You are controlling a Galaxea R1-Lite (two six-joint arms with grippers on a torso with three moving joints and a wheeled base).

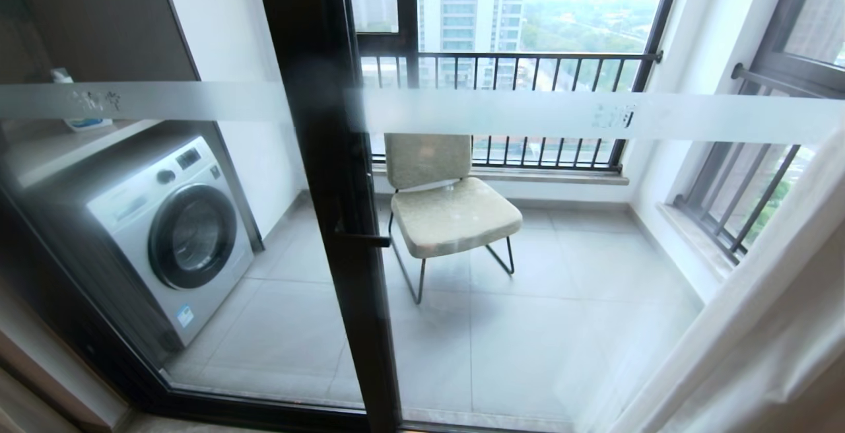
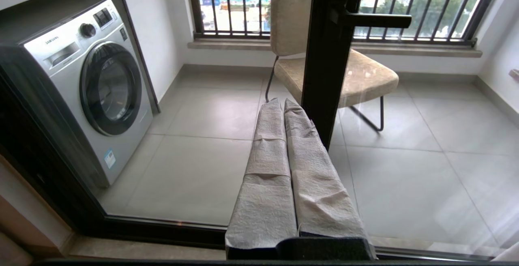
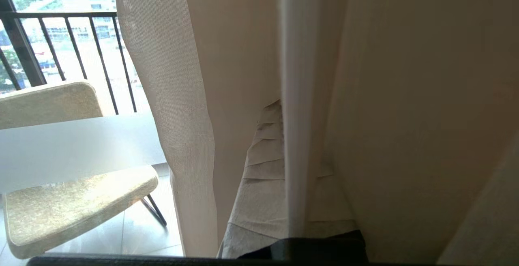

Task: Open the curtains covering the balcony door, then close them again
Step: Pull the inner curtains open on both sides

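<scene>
The right pincer (image 3: 284, 112) is pressed together on a fold of the curtains (image 3: 377, 95), beside the balcony door (image 1: 330, 156). The left pincer (image 2: 283, 108) is pressed together, empty, facing the glass.

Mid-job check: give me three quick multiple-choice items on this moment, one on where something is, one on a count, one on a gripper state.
1. The curtains in the head view are:
A. on the right
B. across the middle
C. on the left

2. Chairs on the balcony:
A. none
B. one
C. three

3. The right gripper is:
A. wide open in clear air
B. out of every view
C. shut on a curtain fold

Key: 1 A, fabric only at the right edge; 2 B, a single beige seat behind the balcony door; 3 C, its wrapped fingers pinch the fold.
</scene>
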